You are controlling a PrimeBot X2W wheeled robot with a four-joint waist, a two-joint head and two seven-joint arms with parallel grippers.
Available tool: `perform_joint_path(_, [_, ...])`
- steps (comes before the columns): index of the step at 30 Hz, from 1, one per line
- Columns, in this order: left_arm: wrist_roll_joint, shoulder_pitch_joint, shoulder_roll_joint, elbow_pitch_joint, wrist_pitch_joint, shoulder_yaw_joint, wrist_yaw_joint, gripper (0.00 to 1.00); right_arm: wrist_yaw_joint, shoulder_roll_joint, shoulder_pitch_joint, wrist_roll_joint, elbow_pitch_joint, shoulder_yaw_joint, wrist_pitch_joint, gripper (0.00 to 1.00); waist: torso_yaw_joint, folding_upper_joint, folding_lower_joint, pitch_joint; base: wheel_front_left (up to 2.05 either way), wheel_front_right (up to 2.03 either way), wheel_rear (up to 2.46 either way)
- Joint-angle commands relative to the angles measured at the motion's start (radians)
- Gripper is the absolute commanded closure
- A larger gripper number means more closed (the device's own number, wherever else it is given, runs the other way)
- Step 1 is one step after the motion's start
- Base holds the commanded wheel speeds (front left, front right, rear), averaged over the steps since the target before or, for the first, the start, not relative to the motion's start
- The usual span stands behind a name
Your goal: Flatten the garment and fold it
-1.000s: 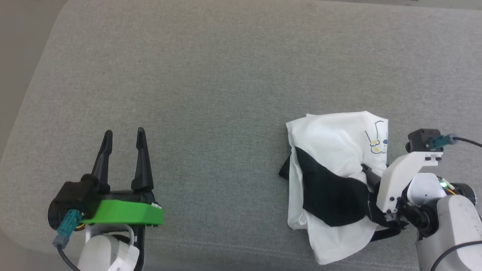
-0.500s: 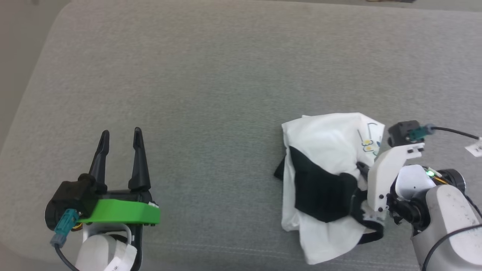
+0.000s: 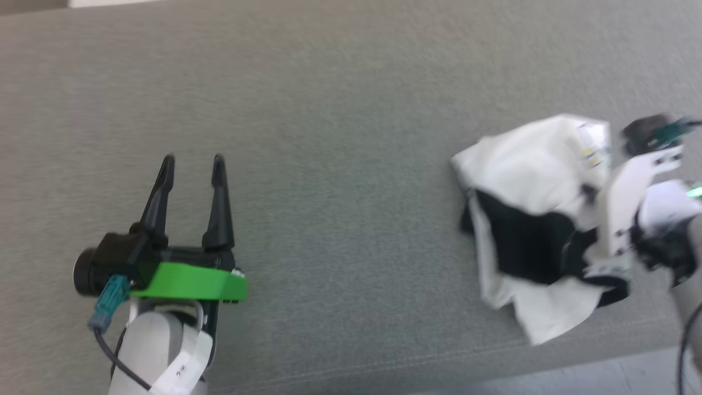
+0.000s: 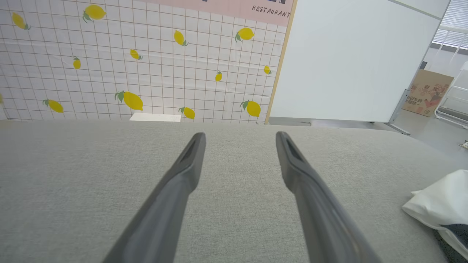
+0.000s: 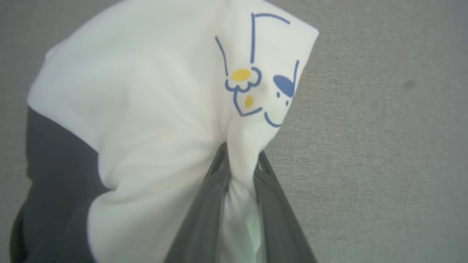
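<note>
- Broad grey woven-fabric surface before a white grid wall printed with yellow lemons.
- At its right, near the front edge: crumpled white cloth garment with black sleeves, long axis near-to-far, printed corner pointing far.
- Right gripper pinched tight on a white fold below the print.
- Left gripper well apart, fingers spread wide, empty.

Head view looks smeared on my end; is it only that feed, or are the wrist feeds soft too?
Head view: smeared throughout, worst over the garment at the right; the left gripper is readable. Left wrist view: sharp, with wide-angle stretch on the fingers. Right wrist view: mildly soft, yet the right gripper pinching the garment is clear.
</note>
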Motion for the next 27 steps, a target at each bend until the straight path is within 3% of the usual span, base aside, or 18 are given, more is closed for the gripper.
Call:
perform_joint_path(1, [0.011,-0.027,0.01,-0.003,-0.004,-0.006,-0.006,0.0,-0.002,-0.022,-0.034,0.003,0.015,-0.012,-0.014,1.0,-0.103,-0.0001,0.0,0.125,0.0,0.0,0.0])
perform_joint_path(12, [0.041,-0.119,0.056,-0.055,0.009,-0.022,0.002,0.0,-0.002,-0.279,-0.19,-0.089,0.157,-0.118,-0.108,1.0,-0.044,-0.0001,0.0,0.333,0.0,0.0,0.0])
perform_joint_path(22, [0.051,-0.083,0.084,-0.171,0.04,0.011,0.04,0.0,-0.002,-0.396,-0.308,-0.203,0.285,-0.2,-0.203,1.0,0.008,-0.0001,0.0,0.422,0.0,0.0,0.0])
perform_joint_path(23, [0.051,-0.078,0.086,-0.178,0.042,0.013,0.043,0.0,-0.002,-0.397,-0.317,-0.218,0.3,-0.214,-0.211,0.69,0.01,-0.0001,0.0,0.423,0.0,0.0,0.0])
perform_joint_path(24, [0.05,-0.074,0.087,-0.183,0.044,0.015,0.044,0.0,-0.002,-0.399,-0.325,-0.231,0.312,-0.225,-0.217,0.0,0.011,-0.0001,0.0,0.423,0.0,0.0,0.0])
perform_joint_path(27, [0.046,-0.061,0.091,-0.182,0.045,0.019,0.047,0.0,-0.002,-0.401,-0.346,-0.275,0.348,-0.254,-0.237,0.0,0.012,-0.0001,0.0,0.402,0.0,0.0,0.0])
